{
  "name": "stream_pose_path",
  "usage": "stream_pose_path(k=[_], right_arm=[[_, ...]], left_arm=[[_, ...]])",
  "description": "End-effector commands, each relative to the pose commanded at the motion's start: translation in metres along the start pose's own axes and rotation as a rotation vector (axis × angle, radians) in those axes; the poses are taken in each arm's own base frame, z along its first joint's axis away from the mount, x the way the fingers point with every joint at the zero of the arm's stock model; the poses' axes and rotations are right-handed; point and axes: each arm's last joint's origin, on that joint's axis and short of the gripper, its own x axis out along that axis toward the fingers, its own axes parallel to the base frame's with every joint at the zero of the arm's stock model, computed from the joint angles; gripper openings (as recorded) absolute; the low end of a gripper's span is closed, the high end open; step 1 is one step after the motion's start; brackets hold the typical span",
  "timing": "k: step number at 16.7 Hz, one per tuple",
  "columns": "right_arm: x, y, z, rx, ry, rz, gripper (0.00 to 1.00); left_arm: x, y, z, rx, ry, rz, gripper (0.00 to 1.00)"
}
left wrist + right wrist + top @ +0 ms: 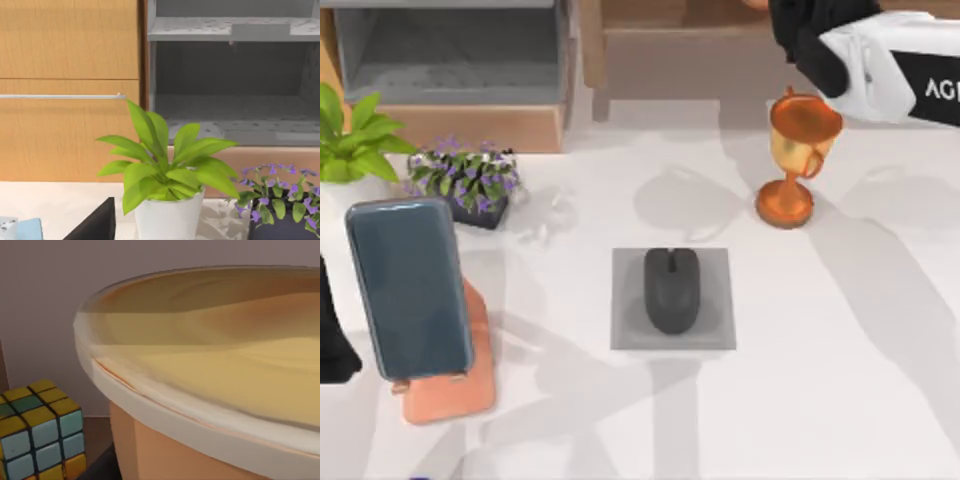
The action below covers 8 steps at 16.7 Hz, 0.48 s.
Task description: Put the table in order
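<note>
Large flat white faintly marbled table [840, 380] under the objects, reaching every edge of the top view but the top one. Near its rear right edge stands a tall gold-and-copper metal trophy cup [798, 160], upright, with the right gripper [810, 50] just behind and above its rim; impossible to tell whether open or closed. At the centre, a black plastic mouse [671, 290] on a small grey square mat [715, 265]. At the left edge, the left gripper [332, 345], parked, grip likewise impossible to tell. Likely hazard: top-heavy on a narrow stem, so prone to topple from an off-centre nudge or a glancing closure, then roll towards the mouse.
</note>
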Motion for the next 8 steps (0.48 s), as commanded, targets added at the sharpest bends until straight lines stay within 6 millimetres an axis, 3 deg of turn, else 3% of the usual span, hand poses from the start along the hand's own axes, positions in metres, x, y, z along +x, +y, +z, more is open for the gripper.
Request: stream_pose_path(k=[8], right_arm=[[0.0, 0.0, 0.0, 0.0, 0.0, 0.0, 0.98]], left_arm=[[0.0, 0.0, 0.0, 0.0, 0.0, 0.0, 1.0]])
